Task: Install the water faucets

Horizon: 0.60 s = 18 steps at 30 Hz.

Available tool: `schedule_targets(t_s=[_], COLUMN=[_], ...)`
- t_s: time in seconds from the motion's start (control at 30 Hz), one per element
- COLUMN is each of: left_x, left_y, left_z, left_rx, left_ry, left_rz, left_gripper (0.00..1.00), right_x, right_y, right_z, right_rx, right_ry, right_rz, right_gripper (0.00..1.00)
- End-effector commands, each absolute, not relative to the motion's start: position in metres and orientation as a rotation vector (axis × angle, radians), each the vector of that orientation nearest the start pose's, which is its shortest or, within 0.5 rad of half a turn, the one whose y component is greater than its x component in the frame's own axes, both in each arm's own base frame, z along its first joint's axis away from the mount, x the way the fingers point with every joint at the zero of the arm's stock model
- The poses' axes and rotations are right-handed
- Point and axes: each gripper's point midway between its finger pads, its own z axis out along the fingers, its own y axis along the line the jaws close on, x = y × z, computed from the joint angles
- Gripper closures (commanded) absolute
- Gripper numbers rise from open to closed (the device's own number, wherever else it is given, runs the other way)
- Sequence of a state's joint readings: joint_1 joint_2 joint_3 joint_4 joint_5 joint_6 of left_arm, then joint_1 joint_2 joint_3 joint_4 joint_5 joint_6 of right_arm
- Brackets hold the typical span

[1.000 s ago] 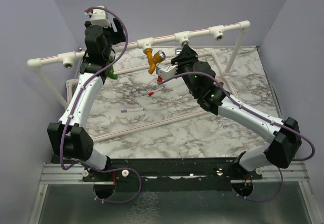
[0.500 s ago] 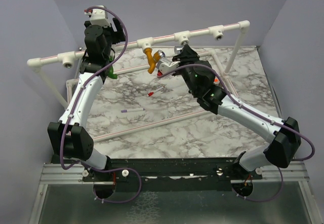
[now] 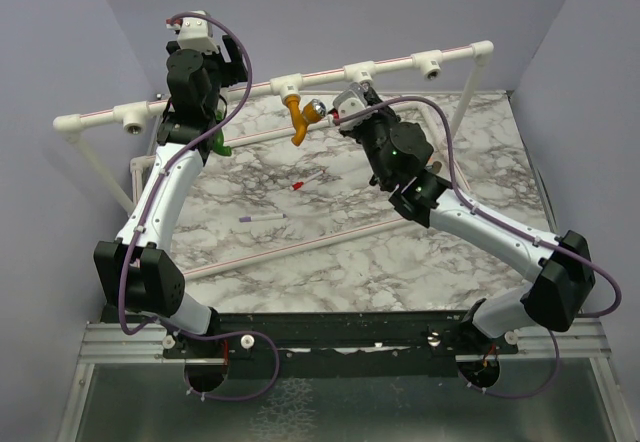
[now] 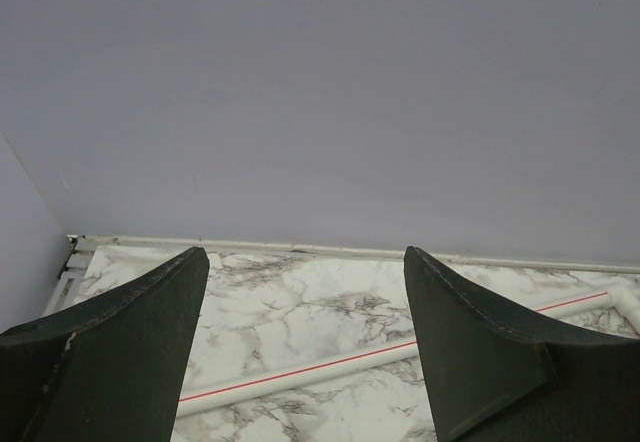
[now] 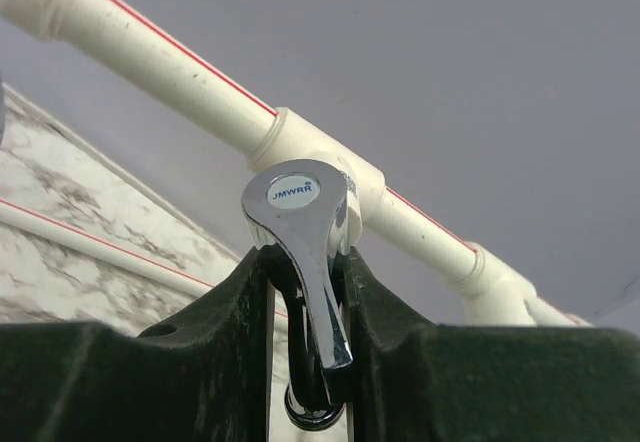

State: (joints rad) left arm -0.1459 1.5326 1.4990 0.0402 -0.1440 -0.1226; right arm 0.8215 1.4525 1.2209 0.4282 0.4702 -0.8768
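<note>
In the right wrist view, my right gripper (image 5: pixel 305 262) is shut on the grey metal faucet (image 5: pixel 300 232). Its chrome handle stands upright between the fingers, just in front of a white tee joint (image 5: pixel 325 157). From above, the right gripper (image 3: pixel 348 105) holds the grey faucet (image 3: pixel 350 98) just below the middle-right tee (image 3: pixel 360 70). The mustard-orange faucet (image 3: pixel 297 117) with its silver knob hangs from the neighbouring tee (image 3: pixel 290 87). The green faucet (image 3: pixel 221 146) hangs from the rail, half hidden by my left arm. My left gripper (image 4: pixel 305 252) is open and holds nothing, raised at the back left (image 3: pixel 232 60).
The white pipe rail (image 3: pixel 200 102) runs across the back on legs, with open tees at the far left (image 3: pixel 132 119) and right (image 3: pixel 432 62). A red-tipped stick (image 3: pixel 305 180) and a purple-tipped stick (image 3: pixel 262 218) lie on the marble table (image 3: pixel 350 262). Walls close in on three sides.
My right gripper has turned in place at the tee on the rail. The left arm has not moved.
</note>
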Motion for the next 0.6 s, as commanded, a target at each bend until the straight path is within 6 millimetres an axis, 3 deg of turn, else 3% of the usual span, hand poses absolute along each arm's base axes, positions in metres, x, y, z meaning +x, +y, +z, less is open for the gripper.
schedule_targets(t_s=[0.0, 0.17, 0.57], left_x=[0.492, 0.492, 0.492], left_y=[-0.048, -0.048, -0.049], left_z=[0.234, 0.234, 0.236], left_rx=[-0.062, -0.063, -0.066], left_ry=[2.020, 2.020, 2.016], left_rz=[-0.023, -0.026, -0.038], left_gripper=[0.20, 0.20, 0.20], right_x=[0.387, 0.384, 0.379], right_y=[0.267, 0.272, 0.262], right_z=[0.384, 0.388, 0.368], right_rx=[-0.478, -0.293, 0.219], right_ry=[1.283, 1.316, 1.416], right_rz=[-0.093, 0.114, 0.462], right_gripper=[1.00, 1.00, 1.00])
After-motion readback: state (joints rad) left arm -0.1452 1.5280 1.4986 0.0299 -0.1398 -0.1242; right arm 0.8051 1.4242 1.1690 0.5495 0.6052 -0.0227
